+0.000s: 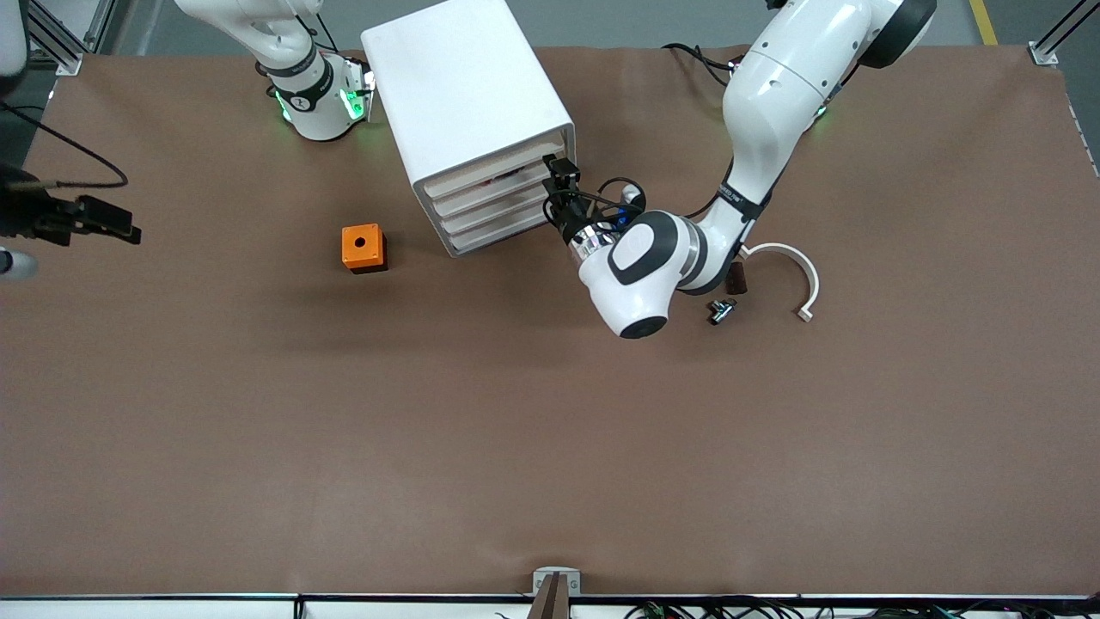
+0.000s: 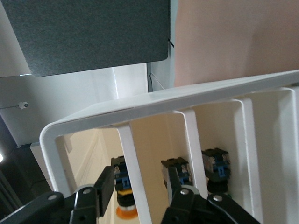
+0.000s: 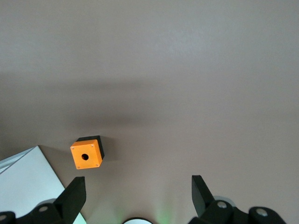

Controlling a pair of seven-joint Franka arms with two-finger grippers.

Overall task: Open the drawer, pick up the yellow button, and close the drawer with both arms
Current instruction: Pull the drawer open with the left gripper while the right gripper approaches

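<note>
Nearest the front camera lie a small black-and-silver part (image 1: 722, 310) and a curved white plastic strip (image 1: 795, 277), both loose on the brown table mat (image 1: 550, 447). They sit off the white rounded box cabinet (image 1: 468, 103) toward the left arm's end, and you need neither of them.

Your left gripper (image 1: 560, 182) is at the cabinet's front, at the corner toward the left arm's end and level with the uppermost shallow white plastic drawer (image 1: 494, 176). In the left wrist view its fingers (image 2: 106, 183) are spread and clamp nothing. The white front edge (image 2: 133, 163) of a shut drawer runs up between them.

The tiny push-button with the orange round cap and black-and-blue body (image 2: 125, 209) sits in the compartment just beside that edge, close against the gripper's fingertips. Two more black-and-blue parts (image 2: 179, 171) (image 2: 216, 162) sit in the neighbouring compartments. Their caps are hidden, so you cannot tell whether they match.

The edge runs lengthwise in line with the fingers, so I judge you must close both fingers on it and pull the drawer open before you take the button. No drawer stands out of the cabinet in the front view.

Your right gripper (image 1: 107, 222) waits high over the mat, well apart from the cabinet toward the right arm's end, with its fingers wide apart and empty. The left arm is far nearer the button. The orange cube box with a round hole (image 1: 363, 248) stands near the cabinet's front, toward the right arm's end.
</note>
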